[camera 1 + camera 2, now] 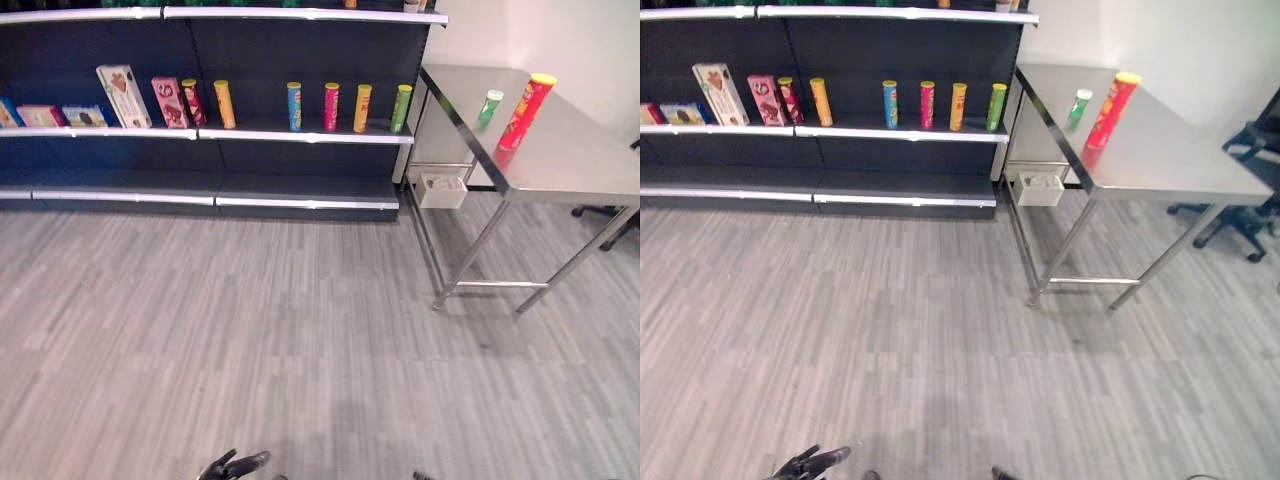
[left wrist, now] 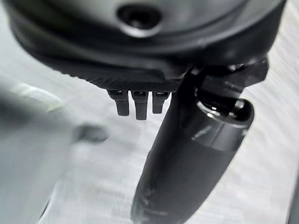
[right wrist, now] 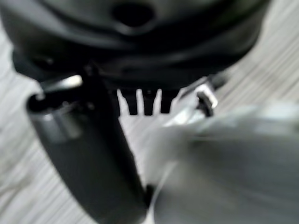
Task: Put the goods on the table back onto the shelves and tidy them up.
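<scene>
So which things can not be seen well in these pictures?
- Top shelf: goods cut off by the upper edge in both eye views.
- Left hand: cut by the lower edge.
- White box under the table: contents too small.
- Right hand: blurred in its wrist view, fingers look straight.

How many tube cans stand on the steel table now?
2. A tall red can with a yellow lid stands near the table's left edge; a smaller green can stands just left of it.
</scene>
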{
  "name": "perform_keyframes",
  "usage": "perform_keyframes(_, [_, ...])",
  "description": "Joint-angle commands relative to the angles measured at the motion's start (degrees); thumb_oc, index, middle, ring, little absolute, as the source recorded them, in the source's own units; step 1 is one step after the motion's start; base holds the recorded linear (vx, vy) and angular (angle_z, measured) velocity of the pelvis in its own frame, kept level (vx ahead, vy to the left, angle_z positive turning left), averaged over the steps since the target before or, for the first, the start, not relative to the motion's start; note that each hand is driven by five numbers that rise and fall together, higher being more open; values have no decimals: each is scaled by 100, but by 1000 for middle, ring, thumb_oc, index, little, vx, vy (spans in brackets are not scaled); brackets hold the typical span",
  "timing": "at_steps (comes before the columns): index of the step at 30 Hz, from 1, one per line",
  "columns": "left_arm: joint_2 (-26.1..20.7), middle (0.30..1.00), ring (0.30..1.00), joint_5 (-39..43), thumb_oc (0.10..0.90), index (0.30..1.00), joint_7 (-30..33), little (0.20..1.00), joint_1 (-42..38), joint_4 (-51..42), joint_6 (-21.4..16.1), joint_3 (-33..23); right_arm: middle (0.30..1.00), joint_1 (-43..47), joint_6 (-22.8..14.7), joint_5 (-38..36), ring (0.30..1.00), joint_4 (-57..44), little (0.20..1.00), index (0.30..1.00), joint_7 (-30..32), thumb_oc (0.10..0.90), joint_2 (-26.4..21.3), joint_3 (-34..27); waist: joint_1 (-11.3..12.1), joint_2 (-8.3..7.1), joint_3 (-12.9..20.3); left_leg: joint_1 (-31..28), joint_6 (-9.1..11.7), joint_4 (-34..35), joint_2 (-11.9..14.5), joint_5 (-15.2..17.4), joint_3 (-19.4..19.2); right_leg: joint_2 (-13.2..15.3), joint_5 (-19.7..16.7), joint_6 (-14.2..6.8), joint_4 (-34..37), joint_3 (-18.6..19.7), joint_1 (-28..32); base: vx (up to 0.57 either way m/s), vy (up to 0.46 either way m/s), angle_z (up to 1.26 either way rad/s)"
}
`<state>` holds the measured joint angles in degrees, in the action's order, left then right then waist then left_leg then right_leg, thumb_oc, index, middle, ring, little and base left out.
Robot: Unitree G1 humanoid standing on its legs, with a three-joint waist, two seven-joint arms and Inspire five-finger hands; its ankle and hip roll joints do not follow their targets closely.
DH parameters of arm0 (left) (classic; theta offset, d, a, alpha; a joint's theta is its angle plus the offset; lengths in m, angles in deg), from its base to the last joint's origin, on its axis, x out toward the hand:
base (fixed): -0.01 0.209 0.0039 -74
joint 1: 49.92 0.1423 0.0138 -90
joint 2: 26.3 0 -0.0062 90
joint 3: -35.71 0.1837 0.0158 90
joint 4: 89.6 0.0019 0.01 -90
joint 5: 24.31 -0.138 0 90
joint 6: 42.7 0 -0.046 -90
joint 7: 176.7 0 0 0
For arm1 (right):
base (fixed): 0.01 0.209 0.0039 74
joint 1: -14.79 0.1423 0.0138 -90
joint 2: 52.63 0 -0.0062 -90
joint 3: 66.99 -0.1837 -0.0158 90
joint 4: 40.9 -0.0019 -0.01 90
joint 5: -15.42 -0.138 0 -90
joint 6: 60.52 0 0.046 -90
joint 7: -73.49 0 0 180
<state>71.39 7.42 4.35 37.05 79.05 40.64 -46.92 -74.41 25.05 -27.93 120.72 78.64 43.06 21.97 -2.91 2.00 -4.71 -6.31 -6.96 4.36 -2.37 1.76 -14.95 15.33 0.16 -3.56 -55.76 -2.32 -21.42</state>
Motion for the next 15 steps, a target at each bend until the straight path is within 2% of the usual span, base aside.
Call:
perform_keyframes(1, [-188, 900, 900, -300, 800, 900, -69, 900, -85, 84, -74, -338, 900, 345, 23, 242, 900, 510, 900, 900, -17, 800, 85, 101, -77, -148, -444, 426, 508, -93, 233, -116, 462, -949, 222, -90, 2892, -393, 1149, 310, 100, 17])
perform_keyframes(2, [-159, 900, 900, -345, 800, 900, -76, 900, -94, 113, -69, -317, 900, 339, 21, 234, 900, 552, 900, 900, -18, 800, 71, 99, -117, -155, -465, 264, 538, -13, 172, -45, 496, -1016, 166, -103, 3333, -535, 1027, 220, 66, 56])
perform_keyframes(3, [-158, 900, 900, -345, 800, 900, -76, 900, -97, 114, -69, -318, 900, 342, 20, 233, 900, 553, 900, 900, -19, 800, 70, 98, -121, -141, -460, 275, 541, -10, 187, -56, 501, -1032, 133, -98, 3378, -548, 1037, 461, -9, 83])
perform_keyframes(4, [-99, 900, 900, -531, 800, 900, -70, 900, -212, 142, -72, -232, 900, 312, 63, 163, 900, 654, 900, 900, -12, 800, 63, 44, -254, -279, -485, -99, 609, 64, 5, 253, 649, -1039, -380, -314, 4757, -729, 782, 349, -34, 88])
perform_keyframes(6, [-72, 900, 900, -567, 800, 900, -75, 900, -249, 137, -76, -200, 900, 314, 76, 131, 900, 676, 900, 900, -13, 800, 70, 13, -306, -291, -512, -226, 629, 64, -6, 356, 699, -992, -567, -387, 5060, -795, 707, 445, -48, 101])
perform_keyframes(7, [-21, 900, 900, -688, 800, 900, -91, 900, -295, 125, -75, -124, 900, 296, 120, 60, 900, 699, 900, 900, -23, 800, 76, -54, -414, -289, -535, -519, 649, 64, -13, 571, 843, -928, -785, -493, 5438, -816, 574, 562, -60, 165])
perform_keyframes(9, [43, 900, 900, -780, 800, 900, -157, 900, -274, 116, -81, -74, 900, 259, 161, -4, 900, 757, 900, 900, -65, 800, 63, -155, -515, -266, -542, -833, 656, 64, -6, 780, 969, -879, -918, -538, 5512, -812, 538, 544, -56, 156])
perform_keyframes(11, [54, 900, 900, -864, 800, 900, -169, 900, -219, 175, -41, -89, 900, 200, 195, -45, 900, 836, 900, 900, -114, 800, 23, -251, -516, -268, -442, -1060, 651, 46, -32, 992, 1053, -850, -912, -450, 5474, -903, 712, 385, -55, 60])
perform_keyframes(12, [56, 900, 900, -866, 800, 900, -169, 900, -216, 175, -41, -88, 900, 199, 195, -45, 900, 838, 900, 900, -118, 800, 20, -251, -519, -262, -446, -1067, 651, 43, -26, 999, 1057, -853, -904, -451, 5468, -908, 719, 488, -100, 24])
perform_keyframes(13, [87, 900, 900, -756, 800, 900, -161, 900, -133, 198, -48, -147, 900, 164, 163, -80, 900, 875, 900, 900, -112, 800, -33, -329, -586, -159, -313, -1245, 686, -99, 69, 1152, 1105, -957, -794, -358, 5169, -893, 746, 498, -132, -28])
perform_keyframes(14, [110, 900, 900, -707, 800, 900, -162, 900, -92, 205, -55, -153, 900, 144, 136, -102, 900, 893, 900, 900, -105, 800, -59, -337, -604, -62, -276, -1234, 769, -311, 189, 1077, 1115, -1078, -694, -288, 5092, -927, 825, 604, -187, -44])
perform_keyframes(15, [128, 900, 900, -663, 800, 900, -170, 900, -72, 220, -56, -166, 900, 159, 101, -120, 900, 885, 900, 900, -120, 800, -89, -339, -620, -27, -212, -1071, 889, -732, 250, 853, 1095, -1130, -638, -215, 5106, -957, 946, 378, -174, -44])
